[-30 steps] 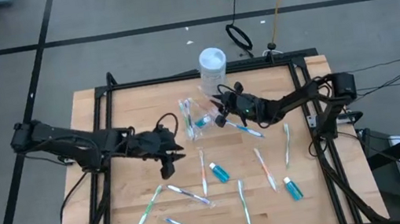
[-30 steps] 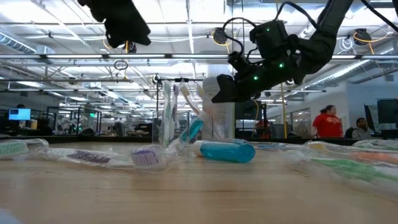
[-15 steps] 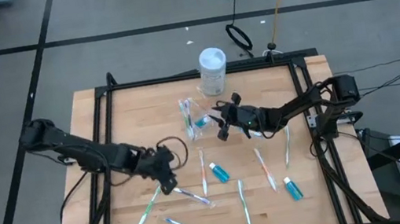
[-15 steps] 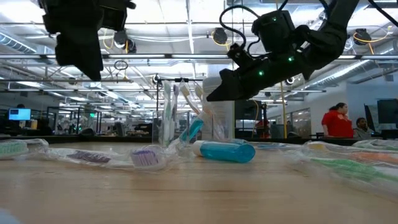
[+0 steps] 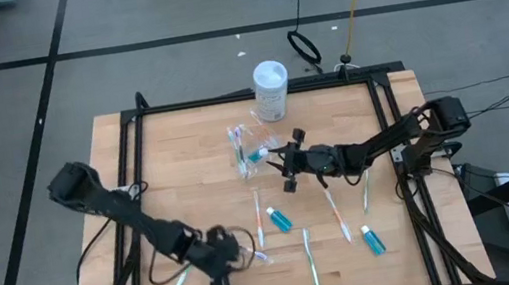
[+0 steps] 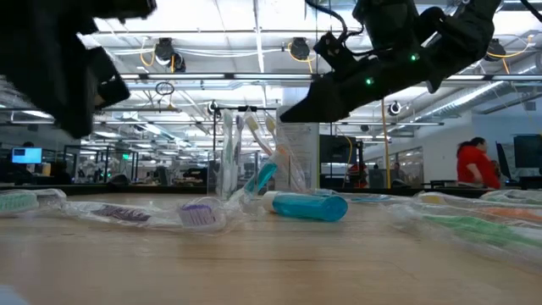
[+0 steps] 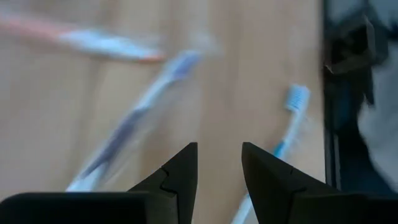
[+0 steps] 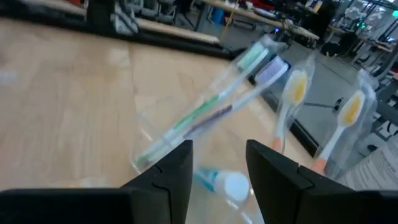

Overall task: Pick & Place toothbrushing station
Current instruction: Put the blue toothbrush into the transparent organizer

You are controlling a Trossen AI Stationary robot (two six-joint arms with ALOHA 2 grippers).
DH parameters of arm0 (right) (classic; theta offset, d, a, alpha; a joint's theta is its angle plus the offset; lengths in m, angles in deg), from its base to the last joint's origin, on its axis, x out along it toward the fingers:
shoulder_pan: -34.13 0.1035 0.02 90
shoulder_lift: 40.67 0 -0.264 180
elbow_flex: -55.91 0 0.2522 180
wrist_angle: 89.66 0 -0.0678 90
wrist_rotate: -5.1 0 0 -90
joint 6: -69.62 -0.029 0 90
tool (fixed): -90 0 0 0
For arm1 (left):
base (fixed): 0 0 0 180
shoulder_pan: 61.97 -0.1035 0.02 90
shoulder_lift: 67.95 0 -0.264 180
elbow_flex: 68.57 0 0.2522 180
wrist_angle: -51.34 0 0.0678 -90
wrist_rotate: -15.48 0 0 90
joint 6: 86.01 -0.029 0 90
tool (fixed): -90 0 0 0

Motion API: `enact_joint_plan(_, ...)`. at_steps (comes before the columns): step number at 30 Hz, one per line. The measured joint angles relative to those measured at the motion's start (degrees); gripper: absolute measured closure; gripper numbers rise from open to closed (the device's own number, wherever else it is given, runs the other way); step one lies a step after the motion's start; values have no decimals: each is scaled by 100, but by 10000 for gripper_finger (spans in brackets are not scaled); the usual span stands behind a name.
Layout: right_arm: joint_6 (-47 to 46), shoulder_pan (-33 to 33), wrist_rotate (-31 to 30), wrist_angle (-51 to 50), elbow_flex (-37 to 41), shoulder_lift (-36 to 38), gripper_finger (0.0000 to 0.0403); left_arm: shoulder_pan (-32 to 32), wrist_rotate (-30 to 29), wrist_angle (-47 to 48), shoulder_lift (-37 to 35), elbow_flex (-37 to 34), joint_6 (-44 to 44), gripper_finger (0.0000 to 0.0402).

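Observation:
The clear cup (image 5: 245,156) stands upright at mid-table and holds several toothbrushes (image 6: 233,148) and a blue tube (image 8: 221,183). My right gripper (image 5: 282,165) hangs open just right of the cup, pointing at it, with nothing between its fingers (image 8: 174,165). My left gripper (image 5: 220,272) is open and low over the near left of the table, above a purple toothbrush (image 7: 134,127) and a blue one (image 7: 290,121) that lie flat. A second tube (image 5: 278,221) and a third (image 5: 373,240) also lie flat on the table.
A tall white container (image 5: 271,89) stands at the far edge behind the cup. Loose toothbrushes lie over the near half: orange (image 5: 258,219), orange (image 5: 337,214), green (image 5: 310,259), green (image 5: 365,187). A black frame (image 5: 136,160) borders the tabletop.
My left gripper has swung from mid-table toward the near edge and come down low over the loose toothbrushes, tipping further downward. My right gripper has drawn a little away from the cup toward the near edge. The cup and the brushes on the table have stayed put.

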Motion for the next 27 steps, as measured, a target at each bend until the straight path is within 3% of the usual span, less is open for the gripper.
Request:
enact_joint_plan(6, 1, -11, -4, -43, -10, 16, 259, 391, 339, -1478, 882, 0, -1511, 273)
enact_joint_plan(9, -1, -11, -8, -161, -9, 22, 259, 512, 688, -1633, 1222, -2, -1877, 273)
enact_joint_plan(22, -3, 35, -19, -543, -5, 247, 260, 568, 618, -1680, 1543, 13, -2694, 287)
enact_joint_plan(27, -62, 33, -23, -1356, -8, 732, 264, 559, 574, -1860, 1553, 8, -2259, 315)
